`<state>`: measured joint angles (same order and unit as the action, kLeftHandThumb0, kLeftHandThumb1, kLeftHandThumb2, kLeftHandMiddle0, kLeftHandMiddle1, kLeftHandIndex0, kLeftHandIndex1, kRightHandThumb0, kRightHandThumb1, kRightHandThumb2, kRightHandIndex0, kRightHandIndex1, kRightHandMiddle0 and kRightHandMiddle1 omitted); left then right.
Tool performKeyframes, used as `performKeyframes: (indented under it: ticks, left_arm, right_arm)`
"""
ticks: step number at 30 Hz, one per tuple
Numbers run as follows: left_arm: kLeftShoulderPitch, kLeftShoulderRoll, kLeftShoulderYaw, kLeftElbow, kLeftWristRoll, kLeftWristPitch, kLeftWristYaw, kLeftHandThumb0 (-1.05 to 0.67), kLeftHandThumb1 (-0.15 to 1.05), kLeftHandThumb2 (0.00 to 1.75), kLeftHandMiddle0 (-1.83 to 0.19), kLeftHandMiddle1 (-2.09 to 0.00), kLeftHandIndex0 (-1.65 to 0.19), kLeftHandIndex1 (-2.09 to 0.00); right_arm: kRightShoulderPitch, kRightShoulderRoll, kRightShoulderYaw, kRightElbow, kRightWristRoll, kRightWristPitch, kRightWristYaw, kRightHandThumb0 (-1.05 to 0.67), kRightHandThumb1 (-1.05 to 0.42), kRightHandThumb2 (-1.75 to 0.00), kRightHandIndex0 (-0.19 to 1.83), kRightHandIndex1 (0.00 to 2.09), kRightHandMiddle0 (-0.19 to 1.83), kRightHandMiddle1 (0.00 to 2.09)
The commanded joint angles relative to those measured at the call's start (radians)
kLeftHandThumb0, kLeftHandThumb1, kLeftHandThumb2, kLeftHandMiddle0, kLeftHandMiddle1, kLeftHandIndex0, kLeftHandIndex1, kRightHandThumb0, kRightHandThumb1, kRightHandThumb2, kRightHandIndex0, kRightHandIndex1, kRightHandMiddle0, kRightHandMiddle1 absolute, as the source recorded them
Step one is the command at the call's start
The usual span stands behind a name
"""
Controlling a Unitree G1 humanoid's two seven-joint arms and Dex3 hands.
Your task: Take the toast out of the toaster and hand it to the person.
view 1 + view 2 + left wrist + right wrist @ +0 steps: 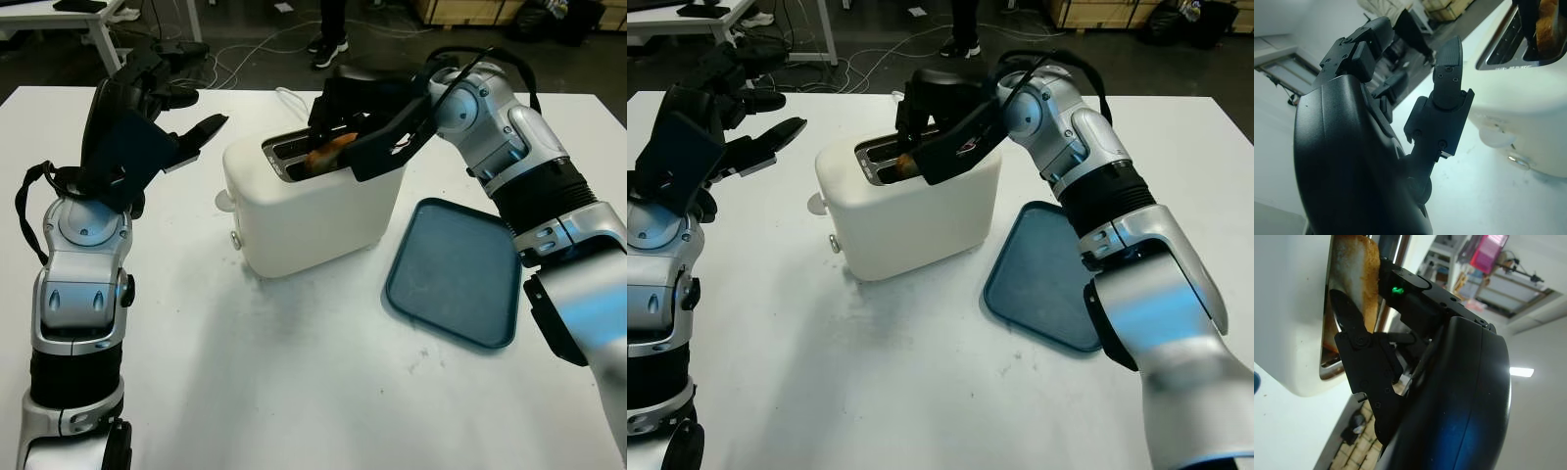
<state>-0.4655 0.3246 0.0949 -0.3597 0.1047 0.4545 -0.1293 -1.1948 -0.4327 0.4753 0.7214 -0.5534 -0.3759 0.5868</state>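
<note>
A white toaster [313,215] stands at the middle of the table. A browned slice of toast [330,152] sticks up out of its top slot [289,149]. My right hand [331,132] reaches over the toaster from the right, open around the toast. In the right wrist view one finger [1354,340] is in front of the toast [1354,274] and another sits behind it. The toast's lower part is still inside the slot. My left hand [191,132] hangs open in the air to the left of the toaster, apart from it, and holds nothing.
A dark blue tray [456,274] lies flat on the table just right of the toaster, under my right forearm. A person's legs [333,29] stand on the floor beyond the table's far edge. Cables trail across that floor.
</note>
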Motion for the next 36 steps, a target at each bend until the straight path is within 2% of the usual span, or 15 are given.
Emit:
performKeyframes:
  ticks: [1,4,5,6,8,10,14,19,20,22,26,30,31,33,36]
  left_arm:
    - [0.009,0.002,0.002,-0.001,0.003,-0.016,0.005,-0.34,0.79,0.29,-0.18,-0.97,-0.31,-0.59]
    - [0.009,0.002,0.003,-0.002,0.002,-0.015,0.004,-0.34,0.79,0.29,-0.18,-0.97,-0.31,-0.59]
    - [0.009,0.002,0.004,-0.004,0.000,-0.012,0.003,-0.33,0.80,0.29,-0.18,-0.97,-0.31,-0.59]
    - [0.009,0.002,0.004,-0.005,-0.001,-0.011,0.002,-0.33,0.80,0.29,-0.18,-0.97,-0.31,-0.59]
    - [0.010,0.002,0.005,-0.005,-0.003,-0.013,0.002,-0.33,0.80,0.29,-0.18,-0.97,-0.31,-0.59]
    - [0.010,0.002,0.005,-0.004,-0.004,-0.014,0.002,-0.32,0.80,0.28,-0.18,-0.97,-0.31,-0.59]
    - [0.009,0.002,0.005,0.001,-0.007,-0.018,0.001,-0.33,0.80,0.28,-0.17,-0.97,-0.31,-0.59]
    - [0.009,0.001,0.003,-0.003,-0.002,-0.012,0.005,-0.34,0.80,0.28,-0.17,-0.98,-0.30,-0.59]
    - [0.010,0.002,0.002,-0.003,0.000,-0.014,0.006,-0.34,0.80,0.28,-0.17,-0.98,-0.30,-0.59]
    - [0.010,0.002,0.002,-0.004,0.002,-0.010,0.006,-0.34,0.80,0.28,-0.17,-0.98,-0.31,-0.59]
    - [0.010,0.000,0.003,-0.004,-0.002,-0.010,0.005,-0.33,0.80,0.27,-0.17,-0.97,-0.31,-0.58]
    - [0.009,0.000,0.001,-0.002,0.001,-0.011,0.008,-0.34,0.80,0.27,-0.17,-0.97,-0.31,-0.58]
    - [0.008,0.000,0.000,-0.002,0.002,-0.011,0.008,-0.34,0.80,0.27,-0.17,-0.97,-0.31,-0.58]
    - [0.008,0.004,-0.001,0.000,0.003,-0.015,0.005,-0.34,0.80,0.27,-0.17,-0.97,-0.31,-0.58]
    - [0.006,0.004,0.001,0.000,0.000,-0.013,0.003,-0.33,0.81,0.27,-0.17,-0.98,-0.31,-0.58]
  right_arm:
    - [0.067,0.013,0.072,0.026,-0.057,-0.044,0.026,-0.41,-0.74,0.00,0.91,1.43,1.21,0.16]
    - [0.067,-0.011,0.109,0.008,-0.115,-0.088,-0.039,-0.55,-0.82,-0.01,0.95,1.36,1.22,0.29]
    - [0.067,-0.016,0.114,0.007,-0.124,-0.097,-0.058,-0.57,-0.88,-0.02,0.95,1.53,1.07,0.72]
    - [0.069,-0.024,0.121,0.003,-0.143,-0.105,-0.095,-0.58,-0.90,-0.03,0.95,1.61,0.96,0.98]
    - [0.069,-0.037,0.129,-0.001,-0.176,-0.125,-0.166,-0.56,-0.92,-0.18,1.06,1.72,0.87,1.50]
    - [0.064,-0.052,0.136,0.005,-0.204,-0.157,-0.238,-0.53,-0.92,-0.27,1.11,1.74,0.86,1.68]
    - [0.034,-0.073,0.134,0.012,-0.219,-0.186,-0.271,-0.50,-0.92,-0.38,1.02,1.75,0.78,1.73]
    - [0.000,-0.088,0.113,0.022,-0.214,-0.205,-0.286,-0.49,-0.92,-0.44,0.95,1.72,0.80,1.63]
    - [-0.003,-0.090,0.099,0.019,-0.204,-0.199,-0.289,-0.49,-0.92,-0.44,0.93,1.71,0.71,1.59]
    - [-0.011,-0.089,0.057,0.019,-0.165,-0.189,-0.294,-0.47,-0.92,-0.39,0.91,1.73,0.67,1.50]
    - [-0.051,-0.092,-0.031,0.029,-0.100,-0.153,-0.272,-0.47,-0.92,-0.40,0.95,1.74,0.68,1.71]
    - [-0.095,-0.091,-0.113,0.072,-0.044,-0.130,-0.290,-0.47,-0.92,-0.44,0.94,1.67,0.79,1.32]
    - [-0.113,-0.095,-0.131,0.090,-0.032,-0.125,-0.292,-0.47,-0.92,-0.43,0.93,1.69,0.79,1.35]
    - [-0.149,-0.105,-0.164,0.132,-0.004,-0.139,-0.301,-0.47,-0.92,-0.46,0.94,1.73,0.73,1.63]
    - [-0.195,-0.104,-0.223,0.198,0.060,-0.149,-0.308,-0.51,-0.92,-0.47,0.95,1.74,0.76,1.70]
